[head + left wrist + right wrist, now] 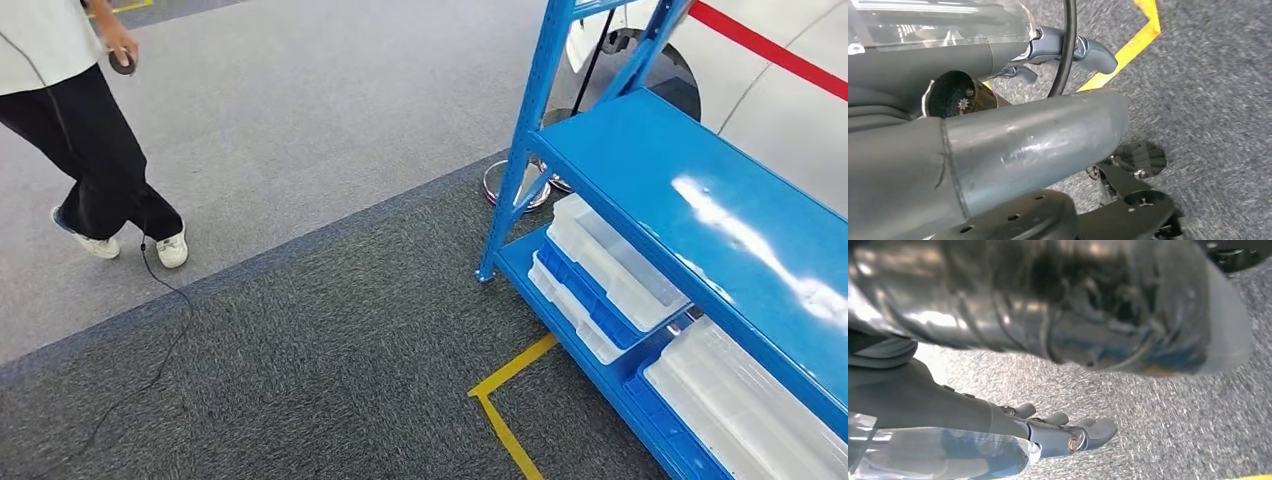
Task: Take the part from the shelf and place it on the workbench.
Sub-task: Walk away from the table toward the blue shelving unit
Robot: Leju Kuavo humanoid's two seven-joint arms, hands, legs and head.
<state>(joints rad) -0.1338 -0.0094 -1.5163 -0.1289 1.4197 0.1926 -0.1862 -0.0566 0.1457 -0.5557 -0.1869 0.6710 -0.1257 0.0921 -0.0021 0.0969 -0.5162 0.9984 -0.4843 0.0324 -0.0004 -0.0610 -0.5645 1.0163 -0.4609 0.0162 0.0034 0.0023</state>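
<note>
Shelf at 3 o'clock in head view, top board bare, clear bins below; part not identifiable, person at 10. Step closer, square up. Left wrist: left hand holds nothing, fingers open. Right wrist: right hand likewise.

Left hand over yellow-taped carpet.

At the upper left of your head view: a person in black trousers and white shoes, holding a small dark round object, possibly a controller. A thin black cable trails across the carpet. Yellow floor tape at lower centre. Red strip upper right.
</note>
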